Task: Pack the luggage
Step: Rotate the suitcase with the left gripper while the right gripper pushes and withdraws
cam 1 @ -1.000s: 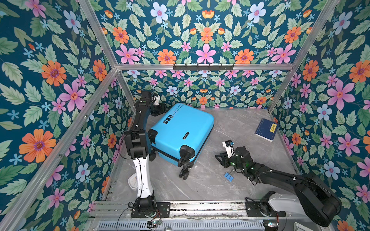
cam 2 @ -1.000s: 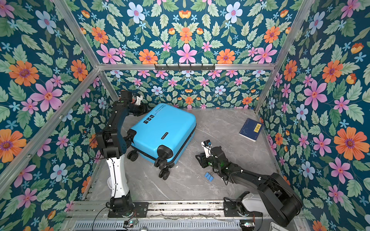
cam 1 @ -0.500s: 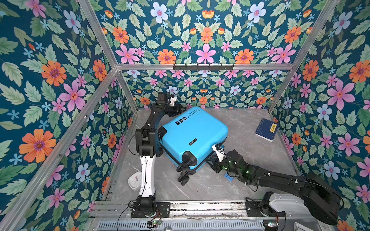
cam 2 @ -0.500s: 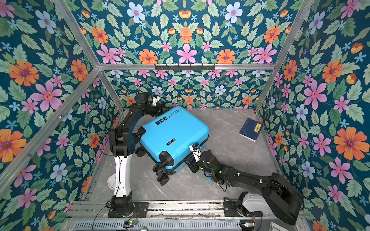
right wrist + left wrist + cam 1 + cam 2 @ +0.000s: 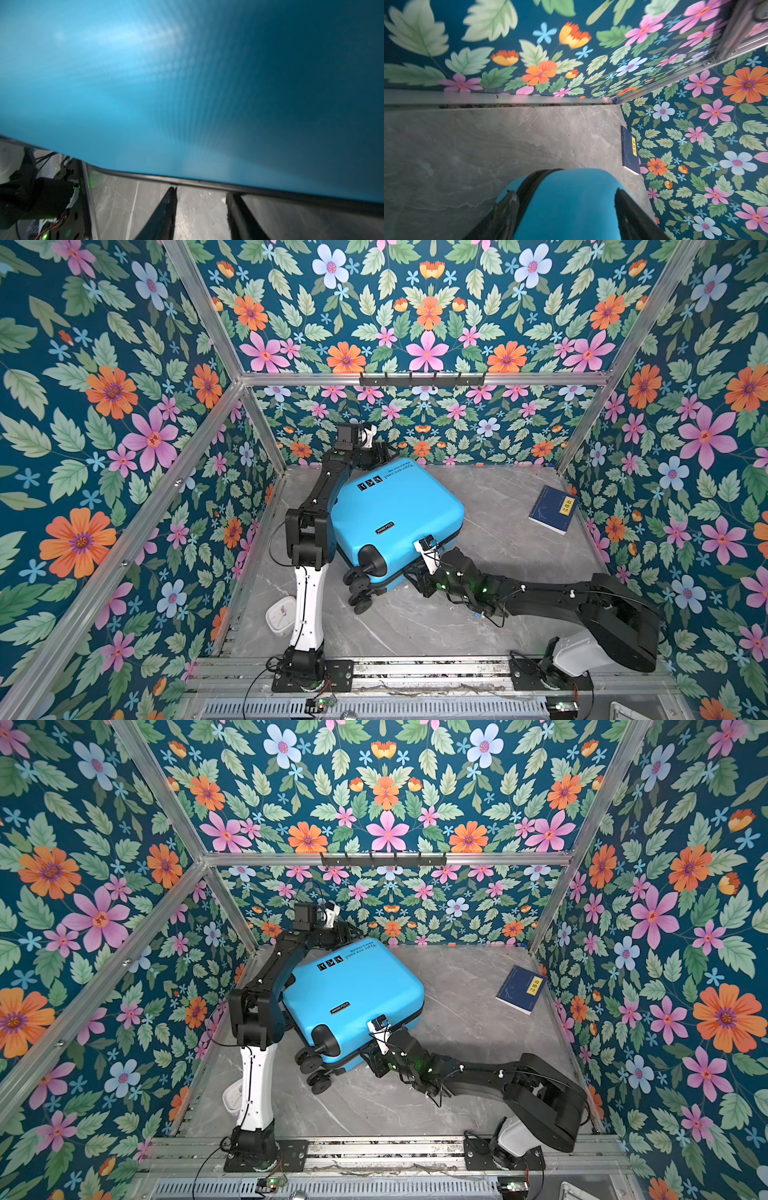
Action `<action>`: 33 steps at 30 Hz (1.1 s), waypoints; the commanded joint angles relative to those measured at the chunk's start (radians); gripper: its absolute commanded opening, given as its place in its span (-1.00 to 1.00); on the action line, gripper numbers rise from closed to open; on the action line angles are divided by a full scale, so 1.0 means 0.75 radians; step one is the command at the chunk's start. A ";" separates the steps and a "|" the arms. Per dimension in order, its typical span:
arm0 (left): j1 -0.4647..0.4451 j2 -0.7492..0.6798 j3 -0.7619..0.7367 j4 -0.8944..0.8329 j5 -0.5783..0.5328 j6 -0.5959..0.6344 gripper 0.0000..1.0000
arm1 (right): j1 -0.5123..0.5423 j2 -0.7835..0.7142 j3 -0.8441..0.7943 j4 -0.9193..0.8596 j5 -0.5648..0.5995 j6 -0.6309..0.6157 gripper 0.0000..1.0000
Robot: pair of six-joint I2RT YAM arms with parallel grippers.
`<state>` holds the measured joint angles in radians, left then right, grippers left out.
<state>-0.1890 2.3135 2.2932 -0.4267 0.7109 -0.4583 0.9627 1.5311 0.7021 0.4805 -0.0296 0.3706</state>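
At mid-bench, the luggage [image 5: 395, 514] lies shut on its broad side, wheels toward the front rail. A second ago it lay nearer the left wall and well clear of my right arm. It has since slid toward the middle and turned, and my right arm has come in against its wheel end.

Left hand [image 5: 564, 192]: fingers spread wide astride the far corner of the shell. They have widened over the last second. I cannot tell whether they still press on it.

Right hand [image 5: 201, 192]: part open and empty, with its tips at the black rim low on the luggage and bare bench [image 5: 498, 539] between them.

Finding: this is repositioning only. The case is not yet opened, so I judge that packing has not begun. The dark-blue book [image 5: 553, 509] lies by the right wall, well apart.

Markings: the shell badge [image 5: 384, 527] reads "SWISS POLO". The printed line [image 5: 398, 471] reads "Type are cool", with smaller text beside it that is illegible. Next to it are three black stickers [image 5: 369, 483]. The book carries a yellow label with Chinese characters too small to vouch for.
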 commanded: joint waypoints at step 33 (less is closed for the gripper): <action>0.133 -1.689 -1.648 -0.081 -0.858 0.088 0.91 | -0.101 0.246 0.581 -0.228 0.013 0.000 0.07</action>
<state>-0.1322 1.0328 1.0618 -0.5137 0.0307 -0.4164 0.8913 1.7763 1.1378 0.3767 -0.0151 0.4099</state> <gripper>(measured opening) 0.943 0.524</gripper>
